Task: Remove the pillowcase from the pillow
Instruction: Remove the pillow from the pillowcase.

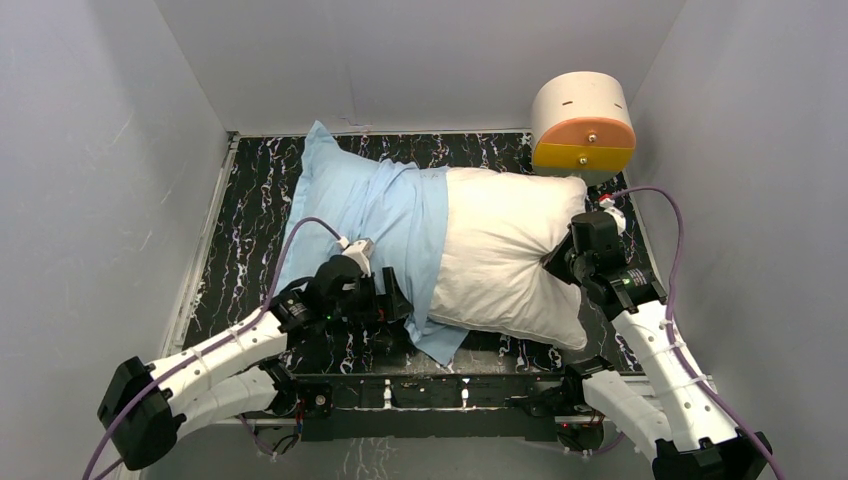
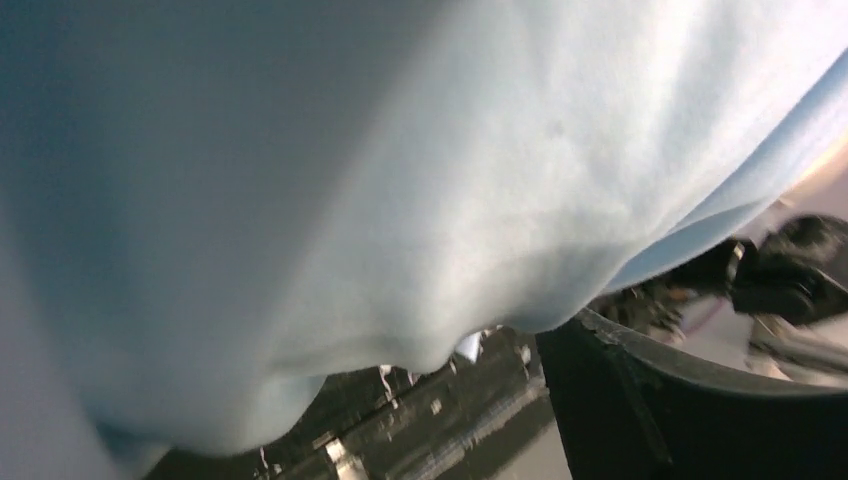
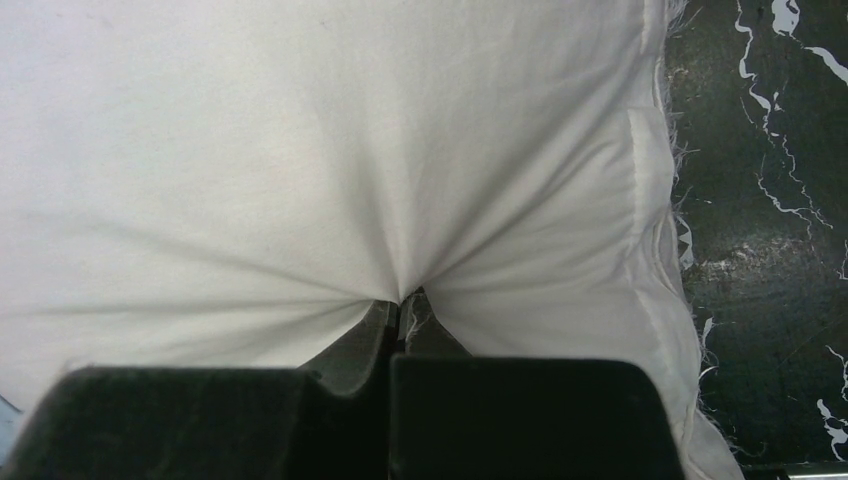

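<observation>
The white pillow [image 1: 505, 250] lies across the black marbled table. The light blue pillowcase [image 1: 370, 205] covers only its left part, and a loose corner of it hangs toward the near edge. My left gripper [image 1: 397, 298] is at the pillowcase's near edge with its jaws spread wide. In the left wrist view the blue pillowcase [image 2: 350, 180] fills most of the picture and only one dark finger [image 2: 680, 400] shows, its tip at the cloth's edge. My right gripper [image 1: 558, 263] is shut on a pinch of the pillow [image 3: 300, 150] near its right end, and creases radiate from its fingertips [image 3: 402, 300].
A round cream-and-orange drum [image 1: 583, 122] stands at the back right, close to the pillow's far corner. The tabletop [image 1: 250, 220] is boxed in by grey walls on the left, back and right. Purple cables loop over both arms.
</observation>
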`<move>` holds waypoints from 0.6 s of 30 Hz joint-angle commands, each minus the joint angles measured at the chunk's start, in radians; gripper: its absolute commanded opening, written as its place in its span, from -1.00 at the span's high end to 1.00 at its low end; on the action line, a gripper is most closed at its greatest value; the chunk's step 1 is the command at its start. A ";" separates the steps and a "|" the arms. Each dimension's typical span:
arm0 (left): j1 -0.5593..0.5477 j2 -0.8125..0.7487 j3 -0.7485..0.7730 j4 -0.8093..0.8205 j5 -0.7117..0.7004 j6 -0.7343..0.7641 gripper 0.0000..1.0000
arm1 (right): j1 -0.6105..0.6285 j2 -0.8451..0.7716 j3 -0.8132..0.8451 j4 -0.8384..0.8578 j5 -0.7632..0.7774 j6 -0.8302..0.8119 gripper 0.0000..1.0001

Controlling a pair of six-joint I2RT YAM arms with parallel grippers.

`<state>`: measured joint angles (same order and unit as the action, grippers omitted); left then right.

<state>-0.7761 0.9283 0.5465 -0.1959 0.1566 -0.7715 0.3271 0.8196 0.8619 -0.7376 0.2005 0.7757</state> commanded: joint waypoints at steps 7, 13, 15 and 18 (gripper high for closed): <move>-0.066 -0.081 -0.047 -0.006 -0.717 0.060 1.00 | -0.001 -0.007 0.049 -0.028 0.168 -0.054 0.99; -0.065 -0.240 0.033 -0.401 -0.928 -0.066 1.00 | -0.002 0.032 0.085 -0.078 0.315 -0.076 1.00; -0.067 -0.292 0.094 -0.604 -1.019 -0.237 1.00 | -0.003 0.054 0.099 -0.097 0.350 -0.073 1.00; -0.068 -0.379 0.181 -0.703 -1.059 -0.256 1.00 | -0.005 0.066 0.122 -0.098 0.342 -0.082 1.00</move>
<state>-0.8631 0.6659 0.6056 -0.5205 -0.5686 -0.9211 0.3485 0.8764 0.9241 -0.7795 0.3023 0.7372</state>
